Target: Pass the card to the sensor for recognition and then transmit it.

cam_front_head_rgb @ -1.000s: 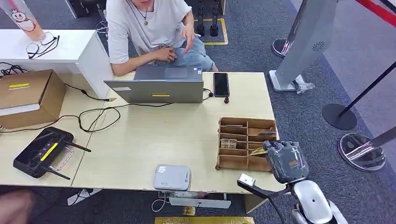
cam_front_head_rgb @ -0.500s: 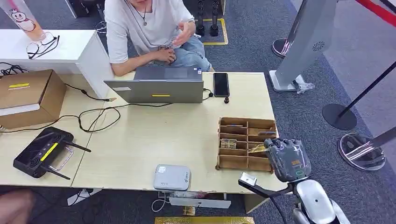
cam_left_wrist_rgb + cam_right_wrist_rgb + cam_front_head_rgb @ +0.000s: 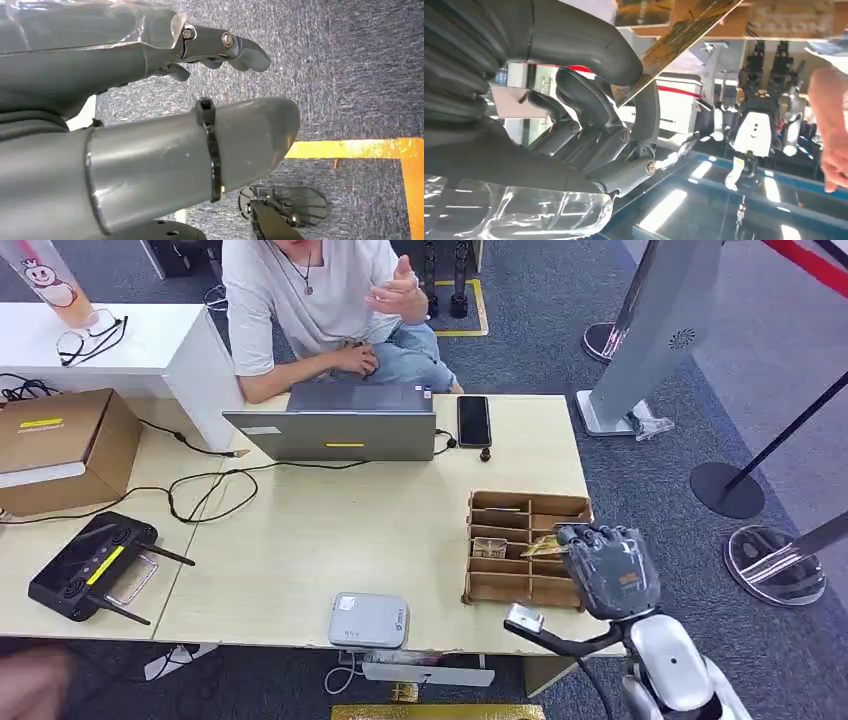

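Lifting the card (image 3: 547, 545) out of the cardboard organizer (image 3: 527, 549) — head view: over the last second the right robot hand (image 3: 606, 568) has shifted slightly up the tabletop (image 3: 330, 540), and the gold card has moved with it, now tilted over the middle compartments at the organizer's right side. I read this as the pick nearly done; the pass to the grey sensor box (image 3: 369, 619) at the near tabletop edge is not yet started. The arm comes in from below right, back of the hand upward, fingers pointing toward the organizer.

Left wrist view: left robot hand (image 3: 210, 115) hangs over carpet, fingers apart, holding nothing.

Right wrist view: thumb and dark fingers (image 3: 584, 107) are clamped on the card's edge — card (image 3: 676, 42) angled away toward the organizer. A person's hand (image 3: 831, 125) shows beyond.
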